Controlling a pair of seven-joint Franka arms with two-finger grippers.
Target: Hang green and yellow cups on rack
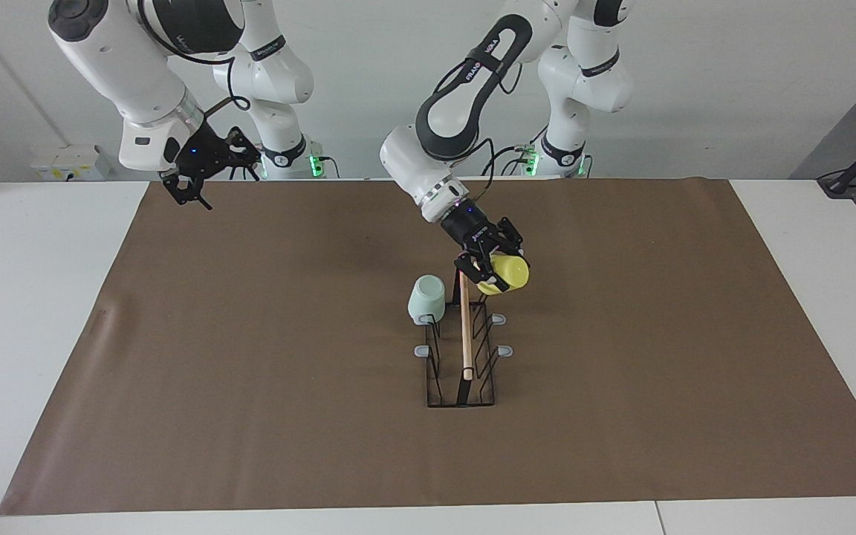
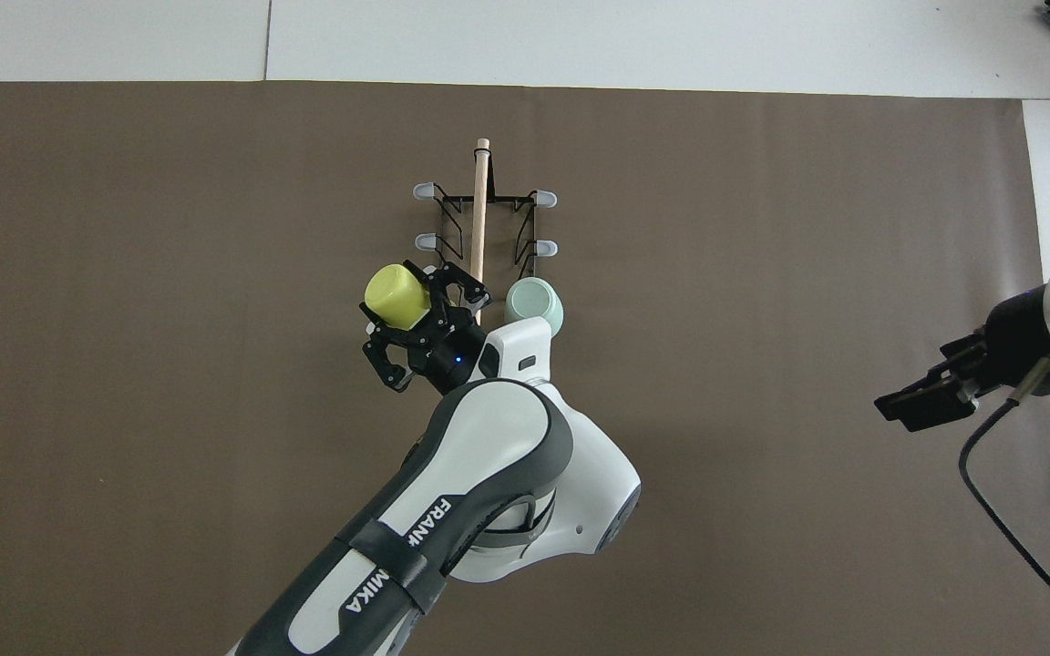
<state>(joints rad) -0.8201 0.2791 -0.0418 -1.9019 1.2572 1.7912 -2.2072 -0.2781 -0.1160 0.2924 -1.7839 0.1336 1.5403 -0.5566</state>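
Beside the black wire rack point(image 1: 461, 349) bearing the mint plastic tumbler point(image 1: 426, 299), the left gripper point(image 1: 489, 269) clasps the yellow plastic tumbler point(image 1: 506, 274); the right gripper point(image 1: 192, 182) waits well apart, wide.

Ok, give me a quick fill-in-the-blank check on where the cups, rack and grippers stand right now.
1. The left gripper is shut on the ____ cup.
2. The green cup sits upside down on a prong of the ____.
3. The rod along the top of the rack is made of ____.
4. The right gripper, waiting above the mat's edge, holds ____.

Missing words: yellow; rack; wood; nothing
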